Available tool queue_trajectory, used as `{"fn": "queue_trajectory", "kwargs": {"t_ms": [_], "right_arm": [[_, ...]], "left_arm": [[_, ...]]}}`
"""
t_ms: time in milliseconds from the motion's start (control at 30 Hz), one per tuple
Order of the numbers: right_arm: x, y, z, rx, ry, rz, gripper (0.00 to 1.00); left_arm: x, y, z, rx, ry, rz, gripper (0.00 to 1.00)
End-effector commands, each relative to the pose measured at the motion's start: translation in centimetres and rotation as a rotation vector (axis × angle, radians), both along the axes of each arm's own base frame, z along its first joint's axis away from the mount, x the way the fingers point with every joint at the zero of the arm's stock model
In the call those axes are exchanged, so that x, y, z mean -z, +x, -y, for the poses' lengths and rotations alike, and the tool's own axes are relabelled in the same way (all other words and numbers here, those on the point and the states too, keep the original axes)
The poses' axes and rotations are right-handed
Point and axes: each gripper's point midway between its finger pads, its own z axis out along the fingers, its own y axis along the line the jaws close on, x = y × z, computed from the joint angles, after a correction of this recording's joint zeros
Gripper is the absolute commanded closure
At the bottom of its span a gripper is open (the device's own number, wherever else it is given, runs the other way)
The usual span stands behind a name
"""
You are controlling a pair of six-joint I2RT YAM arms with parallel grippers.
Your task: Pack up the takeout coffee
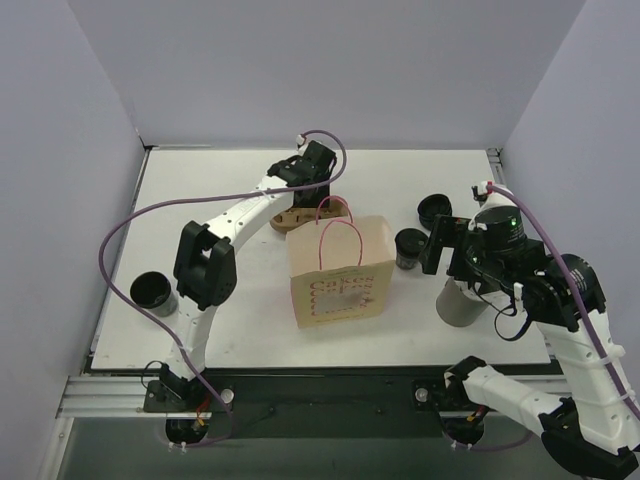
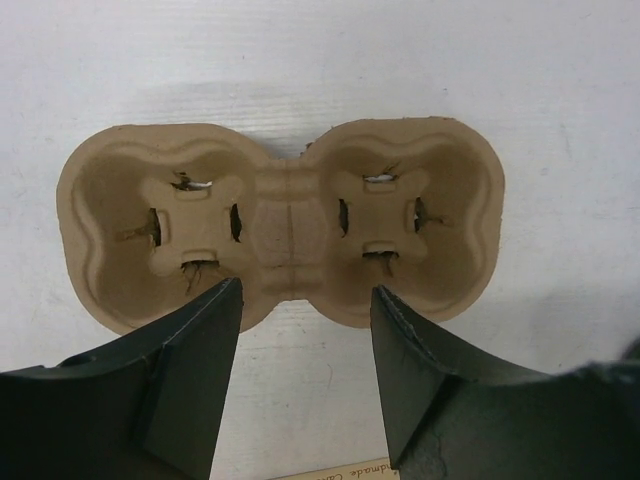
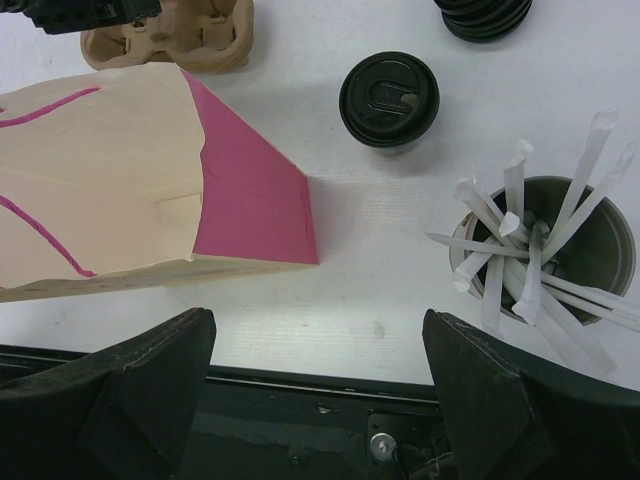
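Observation:
One takeout coffee, a small black cup with a black lid point(image 1: 410, 248) point(image 3: 388, 100), stands on the table right of the paper bag point(image 1: 340, 265) point(image 3: 120, 180). Another black cup point(image 1: 153, 292) stands alone at the far left. The brown pulp tray point(image 2: 280, 225) point(image 1: 297, 216) point(image 3: 170, 40) lies behind the bag with both wells empty. My left gripper point(image 2: 305, 290) point(image 1: 300, 195) hovers open over the tray's near edge, at its narrow waist, with nothing between its fingers. My right gripper point(image 3: 315, 325) point(image 1: 445, 255) is open and empty, raised above the table's front right part.
A grey cylinder point(image 1: 460, 300) point(image 3: 545, 250) full of white wrapped straws stands near the front right. A stack of loose black lids point(image 1: 435, 208) point(image 3: 485, 15) sits behind the lidded cup. The bag stands upright with pink handles and a cream inside.

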Motion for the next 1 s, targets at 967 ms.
{"fn": "queue_trajectory", "kwargs": {"t_ms": [967], "right_arm": [[-0.3,-0.7,1.3,0.085,-0.009,-0.029,0.13]], "left_arm": [[4.7,2.7,-0.6,-0.009,0.086,-0.005,0.48]]}}
